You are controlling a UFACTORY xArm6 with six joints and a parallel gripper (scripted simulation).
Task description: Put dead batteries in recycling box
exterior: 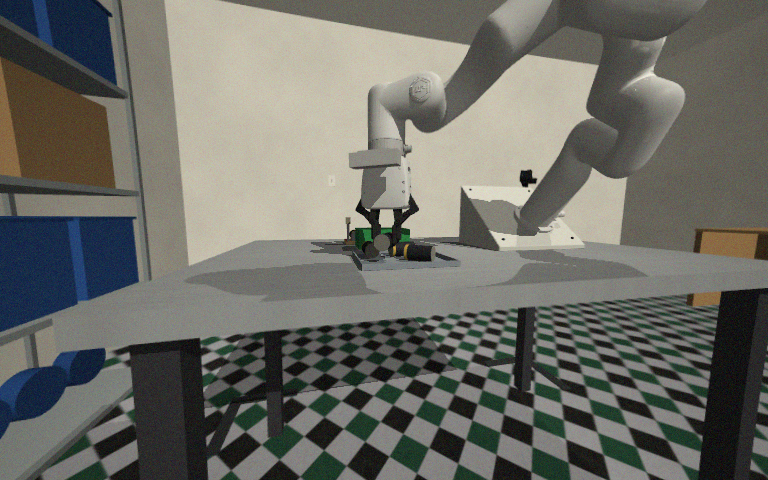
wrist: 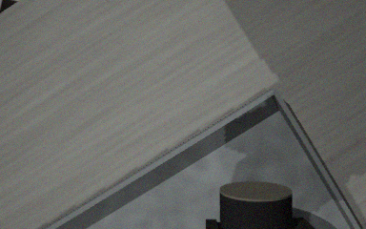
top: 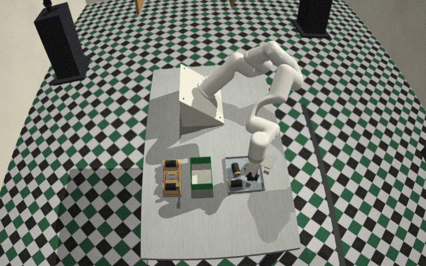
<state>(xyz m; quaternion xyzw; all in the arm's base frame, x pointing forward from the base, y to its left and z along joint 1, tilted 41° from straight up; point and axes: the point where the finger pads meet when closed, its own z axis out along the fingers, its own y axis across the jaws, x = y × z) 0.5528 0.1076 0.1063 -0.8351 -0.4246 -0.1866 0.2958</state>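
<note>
- Five batteries can be counted in the top view: two in the holder board, two lying loose in the tray, one in the gripper; a sixth cannot be made out.
- The gripper (exterior: 384, 240) points straight down over the grey tray (top: 255, 188) and is clamped on a dark battery (exterior: 381, 242), held just above the tray floor.
- The wrist view shows that battery's flat round end (wrist: 255, 192) against the tray's corner rim.
- Two more batteries lie on their sides in the tray: one with a yellow band (top: 236, 169) toward the arm's base, another (top: 235, 184) at the near edge, just beside the gripper.
- The wooden holder board (top: 171, 177) sits at the far left of the surface (top: 216, 225), with one dark battery at its far end (top: 170, 163) and one at its near end (top: 170, 187); the middle slot shows pale.
- One green recycling box (top: 201, 173) stands upright between board and tray, nothing visible inside.
- No writing or polarity mark is readable; a round logo embossed on the arm's joint (exterior: 420, 89) is too small to read.
- The bulb cannot be made out.
</note>
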